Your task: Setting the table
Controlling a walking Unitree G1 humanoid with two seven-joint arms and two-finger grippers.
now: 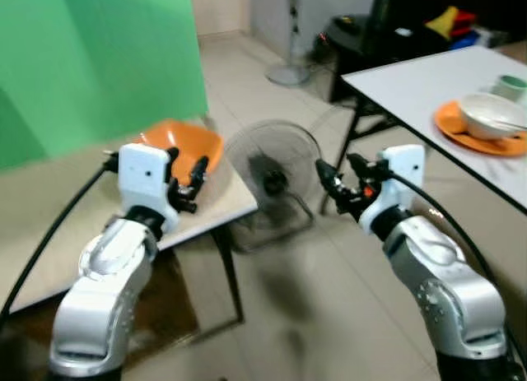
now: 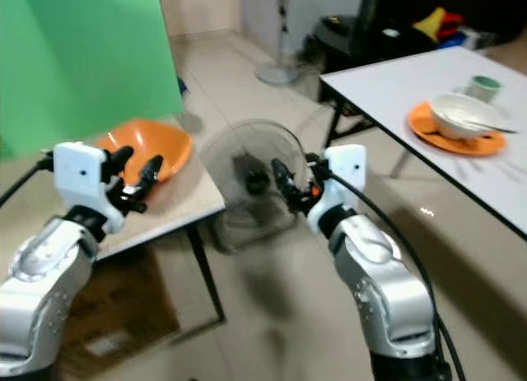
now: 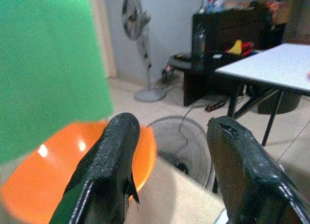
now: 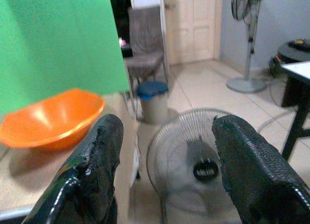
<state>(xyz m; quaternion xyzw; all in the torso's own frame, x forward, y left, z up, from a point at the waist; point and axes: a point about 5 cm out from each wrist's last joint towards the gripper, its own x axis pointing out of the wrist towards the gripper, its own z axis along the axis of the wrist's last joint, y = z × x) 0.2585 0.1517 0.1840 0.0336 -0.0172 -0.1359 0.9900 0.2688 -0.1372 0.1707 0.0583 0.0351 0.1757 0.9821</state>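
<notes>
Left eye view is looking down on two silver arms reaching forward over a tiled floor. The left gripper [image 1: 191, 182] is hovering well above and short of an orange bowl [image 1: 188, 144] sitting on the corner of a small beige table [image 1: 49, 225]; its fingers are standing apart around nothing. The right gripper [image 1: 339, 180] is hanging in open air in front of a floor fan [image 1: 272, 179] lying beside that table, fingers also spread and holding nothing. Off to the right, a white table [image 1: 412, 89] is already carrying an orange plate [image 1: 458, 124] with a white bowl [image 1: 491, 116] on it and a cup [image 1: 510, 86]. The bowl is resting close to the table corner, so a nudge rather than a clean grasp could be pushing it off the edge. Right wrist view is showing a chair [image 4: 145, 45] and a small bin [image 4: 152, 96] behind the beige table, which the head views are missing.
</notes>
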